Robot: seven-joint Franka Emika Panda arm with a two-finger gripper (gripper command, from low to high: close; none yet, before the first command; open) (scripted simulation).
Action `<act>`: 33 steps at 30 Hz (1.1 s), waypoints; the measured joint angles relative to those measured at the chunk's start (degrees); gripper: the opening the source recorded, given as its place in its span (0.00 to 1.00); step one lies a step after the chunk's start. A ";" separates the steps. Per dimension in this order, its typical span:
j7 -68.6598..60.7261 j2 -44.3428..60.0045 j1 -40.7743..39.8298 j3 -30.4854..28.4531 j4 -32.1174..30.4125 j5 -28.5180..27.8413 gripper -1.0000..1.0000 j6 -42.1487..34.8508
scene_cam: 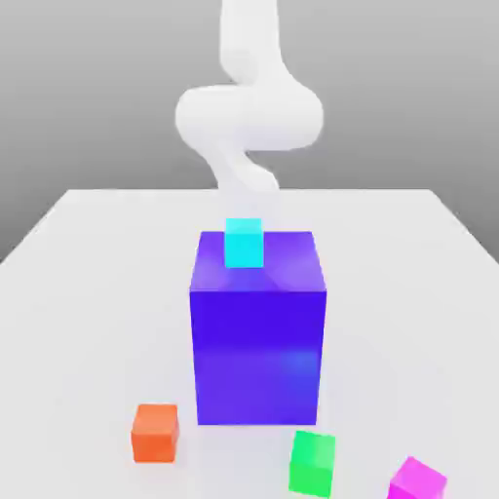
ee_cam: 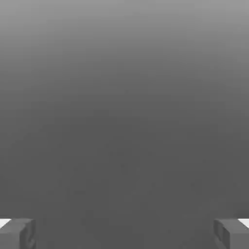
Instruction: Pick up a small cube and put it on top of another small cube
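A small cyan cube rests on the top face of a big blue block, near that face's far edge. Three more small cubes lie on the white table in front of the block: an orange cube, a green cube and a magenta cube. The white arm rises behind the block. In the hand view my gripper is open, its two grey fingertips far apart with nothing between them, facing plain grey background.
The big blue block stands in the middle of the white table and reaches well above the small cubes. Open table surface lies on both sides of it.
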 joint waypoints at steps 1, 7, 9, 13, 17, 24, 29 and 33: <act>-1.00 2.26 0.66 0.03 0.07 0.08 0.50 0.65; -6.65 14.90 4.11 0.43 0.44 0.54 0.50 4.32; -8.49 19.05 5.15 0.68 0.57 0.68 0.50 5.52; -12.11 27.36 6.92 1.51 0.81 0.86 0.50 7.93; -15.46 35.67 8.64 2.68 1.06 0.67 0.50 10.34; -20.34 50.23 11.53 4.16 1.49 -1.09 0.50 14.56; -22.74 60.68 13.21 5.20 1.87 -3.73 0.50 17.65; -22.38 68.99 14.34 4.31 3.38 -5.23 0.50 23.26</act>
